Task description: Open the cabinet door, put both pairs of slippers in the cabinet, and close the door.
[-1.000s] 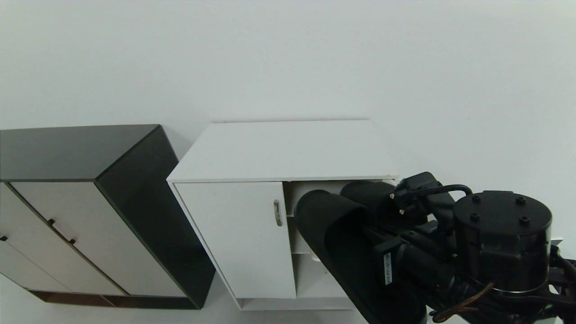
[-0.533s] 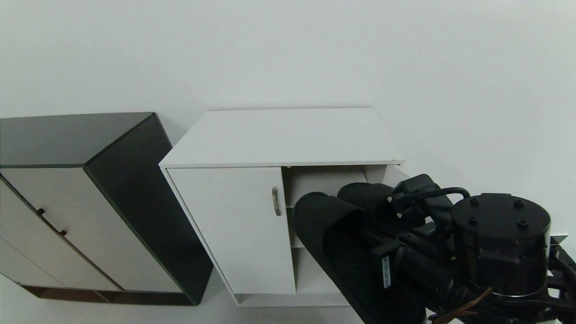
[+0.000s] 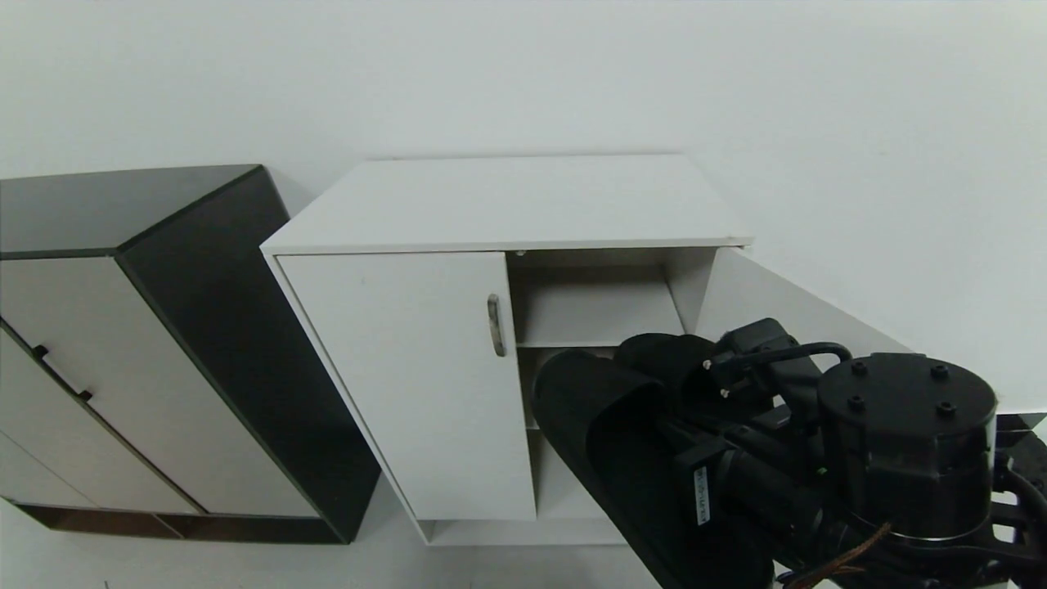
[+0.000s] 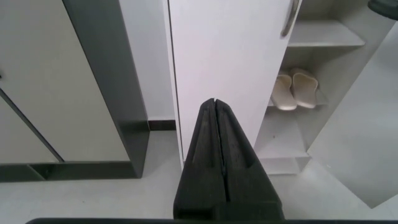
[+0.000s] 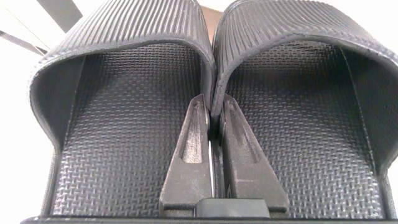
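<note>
a plain white wall [image 3: 523, 74] backs a white cabinet [image 3: 507, 200], its right door [image 3: 761, 298] swung open and its left door [image 3: 409, 376] shut, with a dark cabinet [image 3: 221, 327] just beside it on the left. the right gripper [image 5: 212, 104] pinches the touching inner walls of a pair of black slippers [image 5: 124, 93], held in front of the open side. the left gripper [image 4: 214, 102], pressed together and empty, hangs before the shut door. beige slippers [image 4: 295, 90] sit on a lower shelf [image 4: 287, 114] inside.

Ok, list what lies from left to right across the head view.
Dark cabinet → white cabinet's closed door → its metal handle → open compartment's upper shelf → swung-open right door. The black slippers in the right gripper overlap the compartment, so they are left out.
</note>
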